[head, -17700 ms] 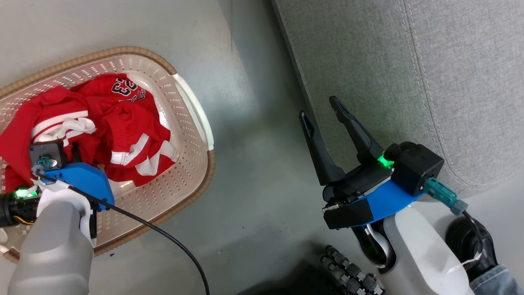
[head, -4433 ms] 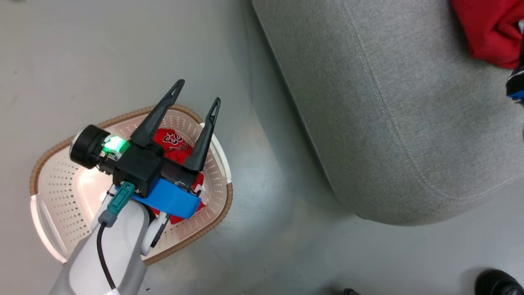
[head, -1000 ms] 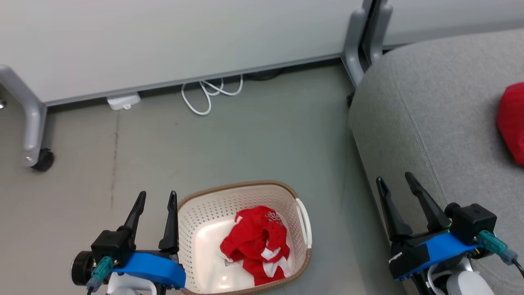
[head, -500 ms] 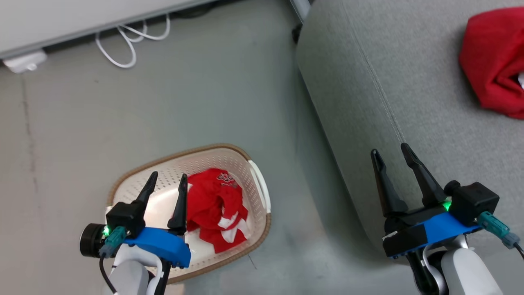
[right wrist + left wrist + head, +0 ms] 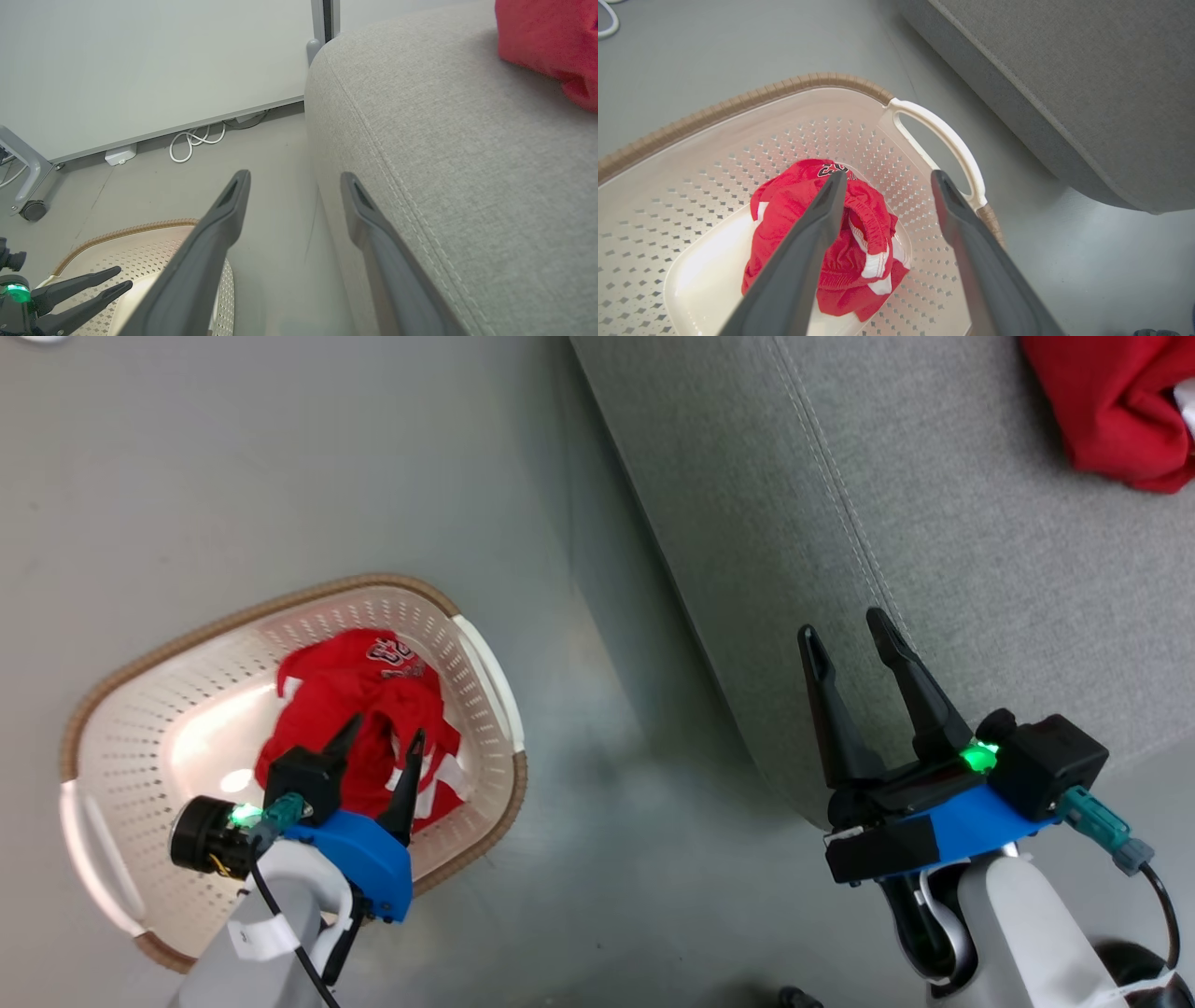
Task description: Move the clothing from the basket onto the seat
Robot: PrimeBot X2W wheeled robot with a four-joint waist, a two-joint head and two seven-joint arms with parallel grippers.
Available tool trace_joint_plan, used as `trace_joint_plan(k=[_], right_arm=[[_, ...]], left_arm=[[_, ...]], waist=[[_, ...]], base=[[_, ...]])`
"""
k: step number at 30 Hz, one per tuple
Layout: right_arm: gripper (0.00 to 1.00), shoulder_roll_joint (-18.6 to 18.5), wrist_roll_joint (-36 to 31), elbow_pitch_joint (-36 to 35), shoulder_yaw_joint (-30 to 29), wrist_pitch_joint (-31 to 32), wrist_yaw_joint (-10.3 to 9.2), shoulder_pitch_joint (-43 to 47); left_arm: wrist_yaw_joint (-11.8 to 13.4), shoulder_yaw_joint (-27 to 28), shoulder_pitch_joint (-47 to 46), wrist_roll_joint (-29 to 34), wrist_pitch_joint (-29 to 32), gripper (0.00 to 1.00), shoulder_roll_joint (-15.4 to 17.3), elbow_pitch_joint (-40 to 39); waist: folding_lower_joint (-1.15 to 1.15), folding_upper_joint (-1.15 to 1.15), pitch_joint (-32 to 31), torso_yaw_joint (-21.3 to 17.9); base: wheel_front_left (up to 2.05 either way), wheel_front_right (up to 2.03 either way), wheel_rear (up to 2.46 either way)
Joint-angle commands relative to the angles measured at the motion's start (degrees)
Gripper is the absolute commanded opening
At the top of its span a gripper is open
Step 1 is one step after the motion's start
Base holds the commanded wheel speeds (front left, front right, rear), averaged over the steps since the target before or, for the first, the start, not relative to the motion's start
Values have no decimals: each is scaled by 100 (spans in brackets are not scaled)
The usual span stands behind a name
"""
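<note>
Left gripper (image 5: 386, 728), spread and empty, hangs above the 1 garment (image 5: 345, 686) in the basket (image 5: 140, 728); sink onto its bunched crown before closing; right gripper (image 5: 842, 623) likewise released

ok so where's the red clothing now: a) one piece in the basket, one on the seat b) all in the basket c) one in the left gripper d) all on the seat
a: one red garment lies in the basket beneath the open left gripper, and a second red garment lies on the seat.
</note>
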Motion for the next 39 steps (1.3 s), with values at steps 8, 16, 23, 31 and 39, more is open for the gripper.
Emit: trace_joint_plan(k=[8,16,23,31,39], right_arm=[[100,117,133,-92,311,-168,1,-468],[100,141,163,-322,563,-196,1,-793],[100,139,165,-597,743,-198,1,-920],[100,138,58,-716,891,-197,1,-937],[100,138,22,-771,943,-197,1,-891]], left_arm=[[-8,-483,-505,-372,129,100,455,332],[-8,-496,-768,-477,220,100,675,536],[97,-541,-1030,-464,376,100,633,744],[139,-578,-1287,-505,460,100,533,1053],[146,-625,-1458,-550,462,24,447,1352]], waist=[[-1,0,933,-593],[-1,0,1412,-762],[-1,0,1665,-717],[-1,0,1777,-625],[-1,0,1792,-594]], base=[[0,0,0],[0,0,0],[0,0,0],[0,0,0],[0,0,0]])
